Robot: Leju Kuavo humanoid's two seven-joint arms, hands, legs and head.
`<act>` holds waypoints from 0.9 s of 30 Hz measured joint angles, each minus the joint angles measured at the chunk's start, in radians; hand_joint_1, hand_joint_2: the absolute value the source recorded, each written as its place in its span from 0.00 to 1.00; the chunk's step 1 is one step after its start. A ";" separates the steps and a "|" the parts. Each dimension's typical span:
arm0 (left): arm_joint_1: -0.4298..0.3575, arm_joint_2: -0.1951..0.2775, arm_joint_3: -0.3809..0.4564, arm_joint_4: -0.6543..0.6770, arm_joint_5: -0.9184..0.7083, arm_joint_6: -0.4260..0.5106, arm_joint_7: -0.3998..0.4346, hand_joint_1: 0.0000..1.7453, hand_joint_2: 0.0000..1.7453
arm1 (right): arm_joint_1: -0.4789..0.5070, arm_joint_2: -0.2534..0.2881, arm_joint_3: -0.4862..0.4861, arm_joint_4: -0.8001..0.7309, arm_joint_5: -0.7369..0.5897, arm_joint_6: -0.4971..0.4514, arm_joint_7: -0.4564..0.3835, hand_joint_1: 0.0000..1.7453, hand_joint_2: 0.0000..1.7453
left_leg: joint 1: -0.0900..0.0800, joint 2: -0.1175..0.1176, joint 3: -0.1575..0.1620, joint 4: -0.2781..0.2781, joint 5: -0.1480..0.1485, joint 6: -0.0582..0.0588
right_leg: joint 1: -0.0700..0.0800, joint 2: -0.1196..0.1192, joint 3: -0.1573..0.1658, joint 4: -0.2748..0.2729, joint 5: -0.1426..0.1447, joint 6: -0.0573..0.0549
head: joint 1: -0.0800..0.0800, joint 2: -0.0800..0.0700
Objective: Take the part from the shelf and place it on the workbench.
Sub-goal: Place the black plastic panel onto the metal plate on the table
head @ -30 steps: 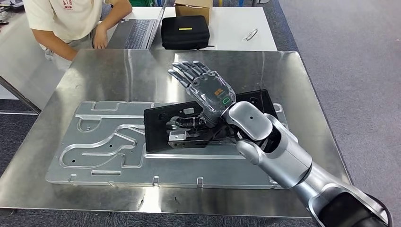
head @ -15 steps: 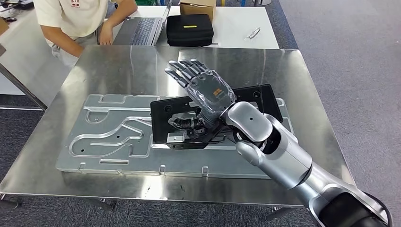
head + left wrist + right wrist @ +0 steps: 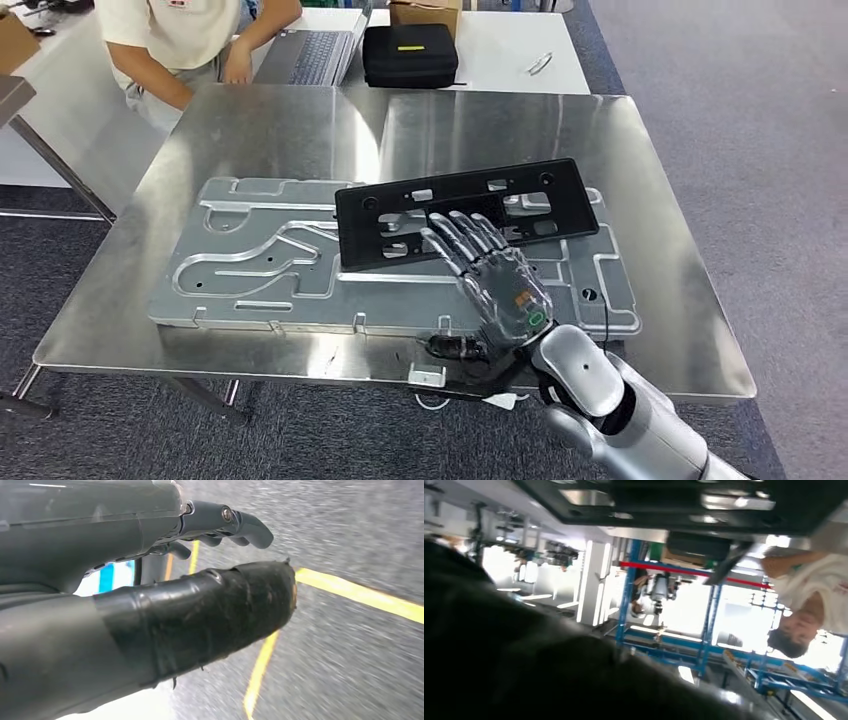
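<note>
Black and flat, the part point(image 3: 465, 212) is a long plastic panel pierced by rectangular cut-outs and small round holes, lying unheld on the workbench point(image 3: 300, 125), across the upper middle of the grey machined plate point(image 3: 260, 270) with its curved grooves. Going from left to right in the head view: a person point(image 3: 180, 35) in a pale shirt leans on the white table beyond the bench's far left corner, beside a laptop point(image 3: 310, 55); next come a black zipped case point(image 3: 410, 55) and a cardboard box point(image 3: 425, 12). The grooved plate fills the bench's centre, and the part's right end reaches toward the plate's right side. The right hand point(image 3: 490, 275) hovers over the near edge of the part, palm down, fingers straight and spread, gripping nothing. In the left wrist view, the left hand point(image 3: 150, 590) hangs above grey floor with yellow lines point(image 3: 260, 670), its fingers loosely extended, apart from the tape-wrapped thumb and empty.
</note>
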 joint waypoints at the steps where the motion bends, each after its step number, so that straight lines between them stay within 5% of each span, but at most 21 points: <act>1: 0.003 0.002 -0.001 0.000 -0.006 0.002 0.001 0.00 0.00 | 0.024 -0.010 -0.006 -0.013 0.008 -0.005 0.007 0.00 0.00 | 0.000 0.002 -0.004 0.001 -0.004 -0.005 | -0.003 -0.002 -0.006 -0.008 0.012 -0.004 | 0.000 0.000; 3: 0.002 0.005 -0.007 -0.001 -0.019 0.008 0.001 0.00 0.00 | 0.070 -0.022 -0.017 -0.039 0.023 -0.002 0.020 0.00 0.00 | 0.001 0.004 -0.021 0.043 -0.069 -0.015 | -0.013 -0.007 -0.027 -0.022 0.042 -0.011 | 0.000 0.000; 5: -0.002 0.008 -0.017 -0.002 -0.032 0.012 -0.007 0.00 0.00 | 0.109 -0.030 -0.027 -0.065 0.041 0.005 0.033 0.00 0.00 | 0.009 0.005 -0.041 0.155 -0.179 -0.025 | -0.014 -0.009 -0.056 -0.022 0.067 -0.015 | 0.000 0.000; 7: -0.004 0.012 -0.027 -0.002 -0.044 0.014 -0.020 0.00 0.00 | 0.141 -0.037 -0.039 -0.088 0.057 0.012 0.046 0.00 0.00 | 0.016 0.005 -0.042 0.262 -0.217 -0.037 | -0.016 -0.010 -0.095 -0.014 0.092 -0.013 | 0.000 0.000; 9: -0.005 0.014 -0.037 -0.002 -0.054 0.013 -0.035 0.00 0.00 | 0.158 -0.041 -0.047 -0.105 0.068 0.017 0.054 0.00 0.00 | 0.023 0.005 0.000 0.274 -0.165 -0.046 | -0.019 -0.010 -0.142 0.002 0.115 -0.007 | 0.000 0.000; 10: -0.007 0.015 -0.041 -0.002 -0.059 0.013 -0.042 0.00 0.00 | 0.163 -0.042 -0.051 -0.114 0.073 0.019 0.058 0.00 0.00 | 0.026 0.005 0.045 0.233 -0.141 -0.049 | -0.021 -0.010 -0.164 0.014 0.125 -0.001 | 0.000 0.000; 12: -0.015 0.019 -0.051 -0.002 -0.068 0.010 -0.053 0.00 0.00 | 0.177 -0.045 -0.060 -0.137 0.083 0.020 0.065 0.00 0.00 | 0.024 0.004 0.154 0.090 -0.161 -0.047 | -0.022 -0.009 -0.196 0.034 0.141 0.012 | 0.000 0.000; 14: -0.020 0.021 -0.064 -0.003 -0.078 0.007 -0.062 0.00 0.00 | 0.191 -0.050 -0.070 -0.165 0.095 0.018 0.071 0.00 0.00 | 0.016 0.000 0.205 -0.002 -0.201 -0.032 | -0.021 -0.011 -0.203 0.037 0.159 0.026 | 0.002 0.000; 17: -0.021 0.022 -0.079 -0.003 -0.085 0.005 -0.068 0.00 0.00 | 0.204 -0.058 -0.078 -0.190 0.103 0.015 0.076 0.00 0.00 | 0.014 0.005 0.184 -0.012 -0.174 -0.001 | -0.025 -0.009 -0.209 0.029 0.172 0.045 | 0.005 0.000; 18: -0.021 0.022 -0.082 -0.003 -0.086 0.004 -0.068 0.00 0.00 | 0.210 -0.061 -0.080 -0.195 0.103 0.014 0.076 0.00 0.00 | 0.015 0.009 0.171 -0.016 -0.159 0.008 | -0.027 -0.006 -0.218 0.048 0.140 0.049 | 0.006 0.000; 21: -0.021 0.022 -0.095 -0.003 -0.094 0.003 -0.068 0.00 0.00 | 0.222 -0.068 -0.086 -0.208 0.115 0.010 0.080 0.00 0.00 | 0.012 0.017 0.123 -0.017 -0.115 0.023 | -0.027 0.000 -0.251 0.213 -0.027 0.056 | 0.007 0.000; 23: -0.021 0.021 -0.101 -0.003 -0.102 0.003 -0.066 0.00 0.00 | 0.228 -0.069 -0.089 -0.213 0.130 0.005 0.088 0.00 0.00 | 0.006 0.018 0.087 -0.013 -0.088 0.025 | -0.026 0.001 -0.245 0.310 -0.047 0.055 | 0.007 0.000; 25: -0.022 0.021 -0.110 -0.003 -0.113 0.003 -0.064 0.00 0.00 | 0.225 -0.064 -0.090 -0.213 0.139 0.010 0.101 0.00 0.00 | 0.000 0.018 0.051 -0.008 -0.064 0.024 | -0.022 0.002 -0.181 0.287 0.005 0.044 | 0.007 0.000; 27: -0.025 0.020 -0.119 -0.003 -0.121 0.003 -0.063 0.00 0.00 | 0.211 -0.051 -0.090 -0.210 0.143 0.023 0.114 0.00 0.00 | -0.006 0.017 0.025 -0.001 -0.043 0.020 | -0.012 0.003 -0.055 0.139 0.009 0.022 | 0.007 0.000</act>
